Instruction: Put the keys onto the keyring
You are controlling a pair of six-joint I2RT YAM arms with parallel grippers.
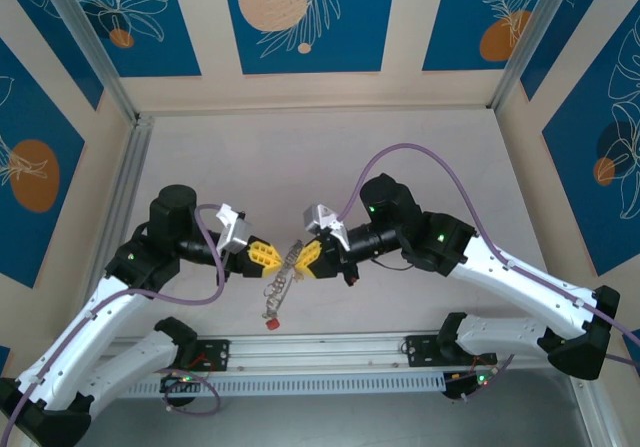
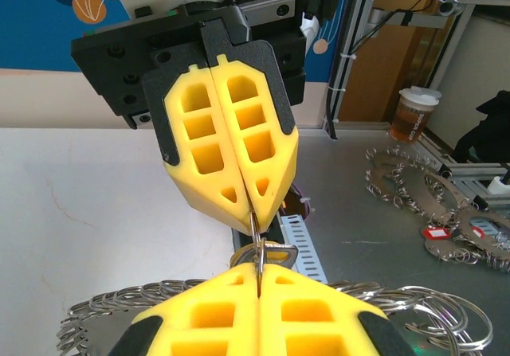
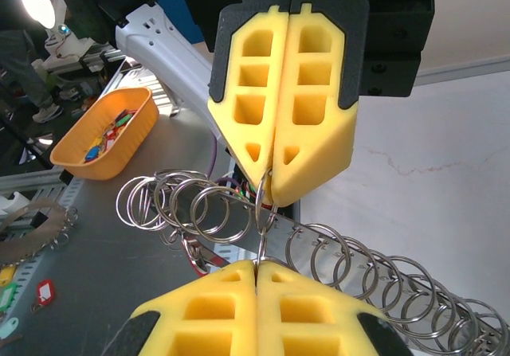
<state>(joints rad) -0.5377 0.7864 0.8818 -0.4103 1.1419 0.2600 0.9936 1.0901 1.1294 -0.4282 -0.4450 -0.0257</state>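
1. Keyring (image 3: 260,230): a thin silver-grey wire hoop, seen edge-on and standing upright in the short gap between the two gripper tips. It is held in the air above the table (image 1: 300,157), roughly midway across it and toward its near edge.
2. Left gripper (image 1: 276,258): the yellow fingers are pressed together with no gap between them. They pinch the keyring wire at their very tips. The gripper points straight at the right gripper.
3. Right gripper (image 1: 302,258): the yellow fingers are likewise pressed together and pinch the same wire from the opposite side. The two sets of tips are near each other but apart, with only the wire bridging them.
4. Key bunch (image 1: 281,285): it hangs from the pinch point and trails down toward the near edge in the top view. A red tag (image 1: 271,319) sits at its lowest end. Whether the tag rests on the table cannot be told.
5. In the wrist views the bunch appears as a row of small round silvery loops fanned out to both sides of the pinch point. Individual key blades cannot be made out.
6. Grey bench beside the table:
   - an orange tray (image 3: 111,163) holding small coloured items;
   - a pile of loose metal rings (image 2: 414,189);
   - a paper cup (image 2: 416,111).
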